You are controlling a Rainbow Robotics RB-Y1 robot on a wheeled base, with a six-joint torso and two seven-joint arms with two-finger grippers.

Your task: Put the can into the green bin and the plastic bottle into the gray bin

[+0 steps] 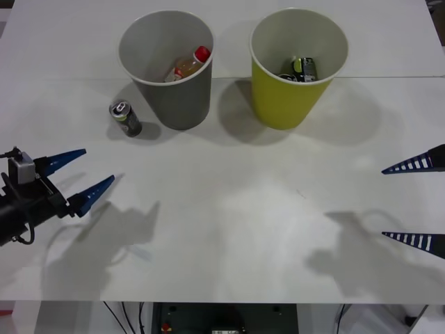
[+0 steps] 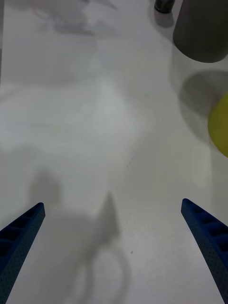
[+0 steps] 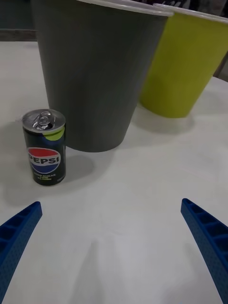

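Note:
The can (image 1: 125,118) (image 3: 45,147), dark with a silver top, stands upright on the table just left of the gray bin (image 1: 182,104) (image 3: 99,71). The plastic bottle (image 1: 189,65), with amber liquid and a red cap, lies inside the gray bin. To the right stands the green bin (image 1: 281,104) (image 3: 183,66), holding a black can with a green label (image 1: 304,69). My left gripper (image 1: 97,165) (image 3: 110,203) is open and empty, low at the left and pointing toward the can. At the right edge my right gripper (image 1: 384,202) (image 2: 112,203) is open and empty.
The white table (image 1: 229,209) spreads bare between the two grippers and in front of the bins. In the right wrist view the gray bin (image 2: 202,28) and an edge of the green bin (image 2: 221,123) lie well beyond the fingers. A table seam runs behind the bins.

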